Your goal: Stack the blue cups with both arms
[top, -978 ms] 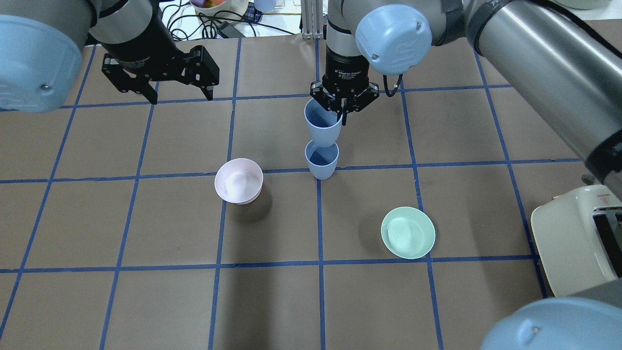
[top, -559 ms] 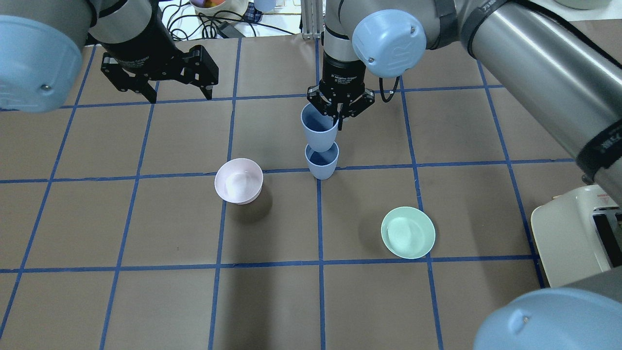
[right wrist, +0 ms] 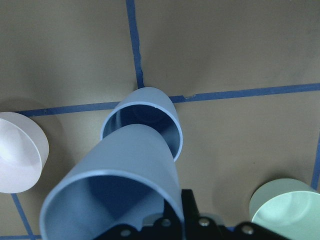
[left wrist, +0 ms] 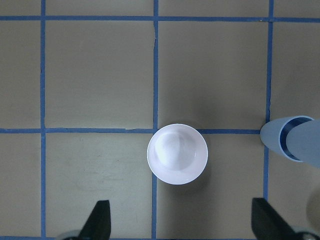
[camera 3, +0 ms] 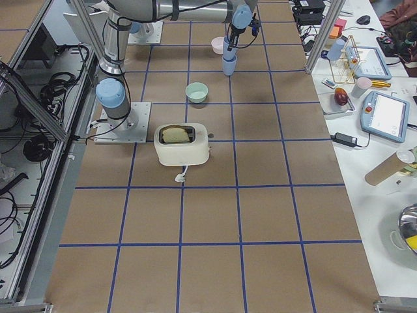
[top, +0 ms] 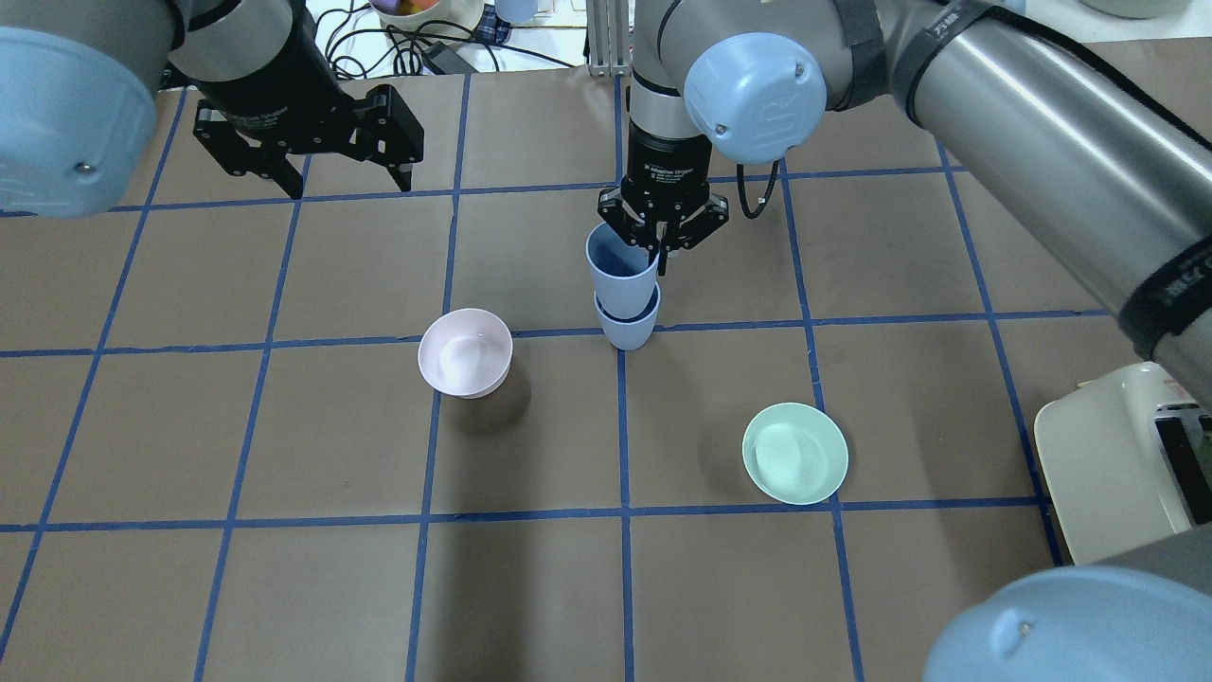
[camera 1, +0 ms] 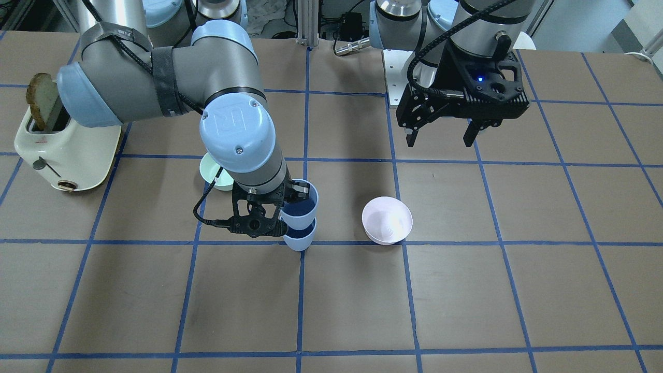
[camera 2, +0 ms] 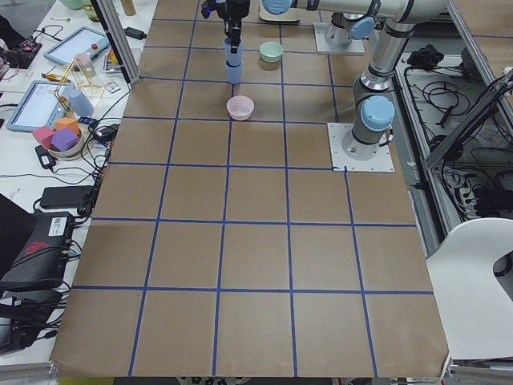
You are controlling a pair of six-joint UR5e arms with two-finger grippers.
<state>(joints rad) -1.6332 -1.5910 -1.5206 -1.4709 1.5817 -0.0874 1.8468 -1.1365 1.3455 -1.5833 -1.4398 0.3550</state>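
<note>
Two blue cups are near the table's middle. The lower cup (top: 629, 329) stands upright on the table. The upper cup (top: 619, 268) has its base inside the lower cup's mouth. My right gripper (top: 657, 249) is shut on the upper cup's rim, one finger inside and one outside. The right wrist view shows the held cup (right wrist: 125, 175) over the lower cup (right wrist: 169, 114). From the front, the upper cup (camera 1: 300, 206) sits above the lower one (camera 1: 299, 239). My left gripper (top: 355, 189) is open and empty, hovering at the far left.
A pale pink bowl (top: 465, 352) stands left of the cups; it also shows in the left wrist view (left wrist: 177, 154). A mint-green bowl (top: 794, 453) lies to the near right. A cream toaster (camera 1: 62, 150) with a bread slice stands at the right edge.
My right gripper has lowered the upper cup, so its base has gone from just above the lower cup's rim into its mouth. The left arm has not moved.
</note>
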